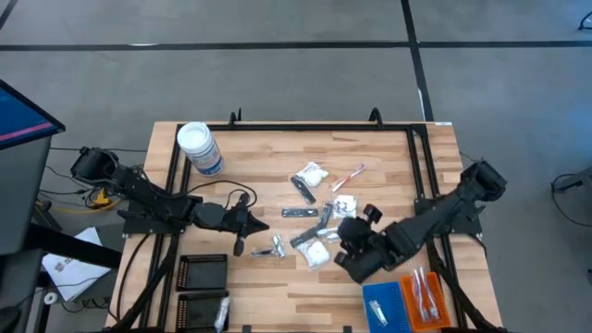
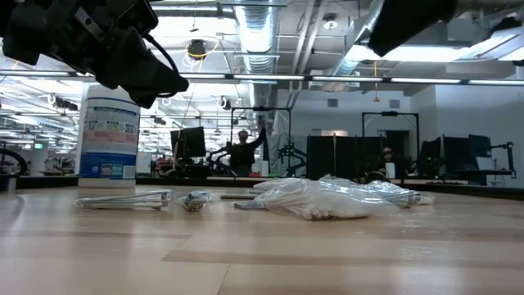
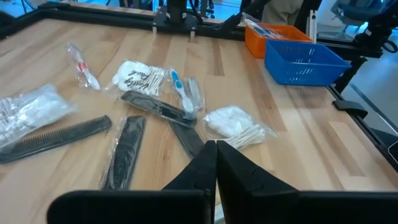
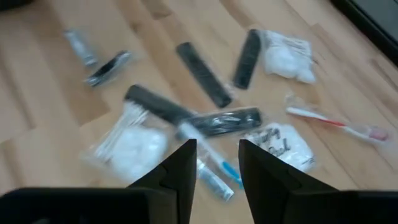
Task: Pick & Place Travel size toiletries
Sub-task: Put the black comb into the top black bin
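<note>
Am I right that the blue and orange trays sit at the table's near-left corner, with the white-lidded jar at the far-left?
Not quite. The high view shows the blue tray and orange tray at the near-right corner, by the right arm. The jar is indeed far-left.

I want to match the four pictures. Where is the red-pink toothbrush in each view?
High view: red-pink toothbrush, far side of the pile.
Low view: I cannot pick it out.
Left wrist view: in clear wrap, beyond the combs.
Right wrist view: at.
Shared landmark: the printed white sachet lies beside it.
</note>
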